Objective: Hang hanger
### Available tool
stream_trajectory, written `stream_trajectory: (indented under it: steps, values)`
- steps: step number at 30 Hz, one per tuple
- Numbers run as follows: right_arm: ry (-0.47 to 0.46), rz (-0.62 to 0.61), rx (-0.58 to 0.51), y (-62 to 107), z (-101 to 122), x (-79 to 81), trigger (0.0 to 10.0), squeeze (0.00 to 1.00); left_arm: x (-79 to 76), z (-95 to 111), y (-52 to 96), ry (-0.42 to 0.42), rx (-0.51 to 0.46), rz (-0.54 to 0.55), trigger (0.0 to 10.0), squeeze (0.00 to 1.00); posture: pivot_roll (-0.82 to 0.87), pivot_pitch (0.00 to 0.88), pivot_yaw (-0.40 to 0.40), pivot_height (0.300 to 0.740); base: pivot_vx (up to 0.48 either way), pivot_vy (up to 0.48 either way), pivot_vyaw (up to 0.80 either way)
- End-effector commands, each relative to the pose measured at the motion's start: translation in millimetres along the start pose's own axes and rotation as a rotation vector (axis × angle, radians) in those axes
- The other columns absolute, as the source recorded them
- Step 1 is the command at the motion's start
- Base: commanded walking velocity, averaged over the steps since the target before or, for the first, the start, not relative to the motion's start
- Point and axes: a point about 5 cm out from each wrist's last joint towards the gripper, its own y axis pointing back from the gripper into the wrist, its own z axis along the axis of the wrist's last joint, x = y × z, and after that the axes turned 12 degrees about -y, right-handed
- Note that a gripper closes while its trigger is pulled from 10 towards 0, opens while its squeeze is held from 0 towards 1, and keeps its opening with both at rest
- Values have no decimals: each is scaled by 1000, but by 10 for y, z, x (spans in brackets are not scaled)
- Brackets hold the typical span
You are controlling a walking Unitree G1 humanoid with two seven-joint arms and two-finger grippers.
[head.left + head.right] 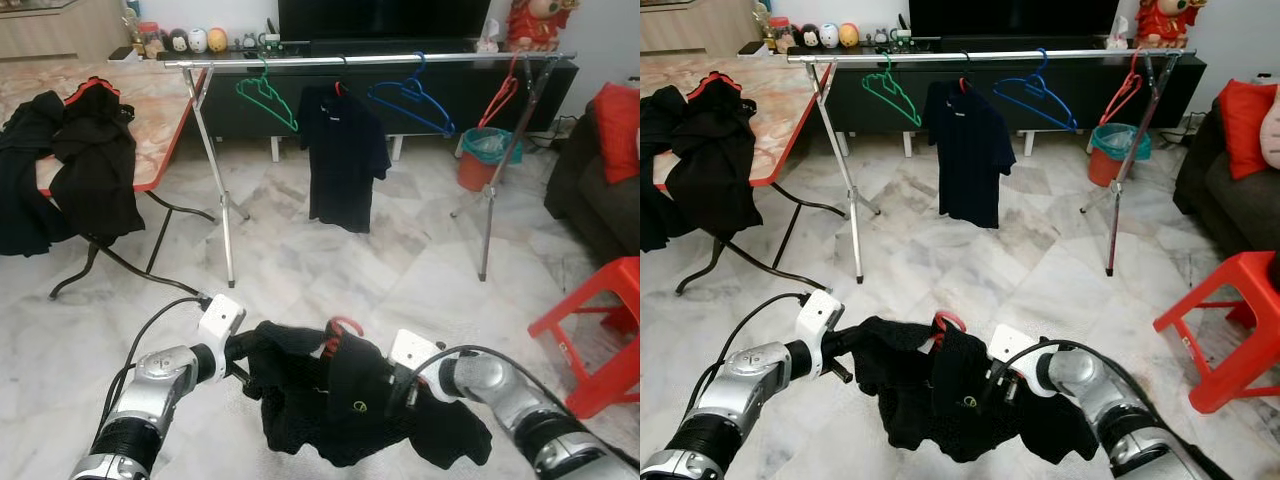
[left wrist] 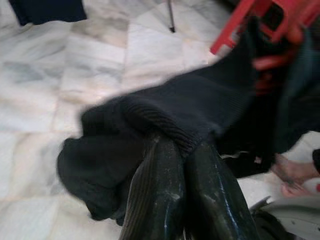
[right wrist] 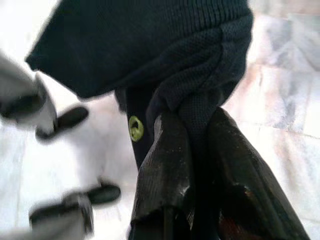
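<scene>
Left eye view: both grippers, left [image 1: 243, 348] and right [image 1: 400, 388], pinch a black shirt [image 1: 345, 405] slung between them on a red hanger [image 1: 340, 330], whose hook could slip out from the slack cloth.

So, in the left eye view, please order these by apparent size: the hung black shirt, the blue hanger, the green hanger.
1. Hung black shirt, clearly largest.
2. Blue hanger.
3. Green hanger.
</scene>
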Motion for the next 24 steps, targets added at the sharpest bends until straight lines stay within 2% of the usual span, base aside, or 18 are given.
stream_trajectory:
  steps: [1,3,6,7,12,16,18,24]
  values:
    - [-75,-66,-93,5,120,-74,0,0,-57,1,12,-17,1,-62,10000,0,-21,25,10,740,0,0,0]
    - [-126,-101,-128,-56,191,-57,0,0,-205,-35,25,-22,3,-175,10000,0,-24,25,12,740,0,0,0]
    - [-129,-118,-137,-82,219,-43,0,0,-249,-29,29,-17,-5,-206,10000,0,-24,25,12,740,0,0,0]
    - [-180,-196,-174,-97,280,-89,0,0,-285,-13,33,-15,-13,-234,10000,0,-17,27,16,740,0,0,0]
    - [-259,-272,-234,-116,407,-141,0,0,-305,5,32,-20,-13,-255,10000,0,-14,30,19,740,0,0,0]
    - [-265,-311,-254,-129,470,-157,0,0,-314,15,35,-28,-12,-260,10000,0,-15,34,20,740,0,0,0]
    - [-342,-372,-326,-117,561,-205,0,0,-341,23,61,-22,-19,-271,10000,0,-8,31,29,740,0,0,0]
    - [-385,-369,-392,-127,673,-204,0,0,-383,17,60,-30,-4,-295,10000,0,-6,28,40,740,0,0,0]
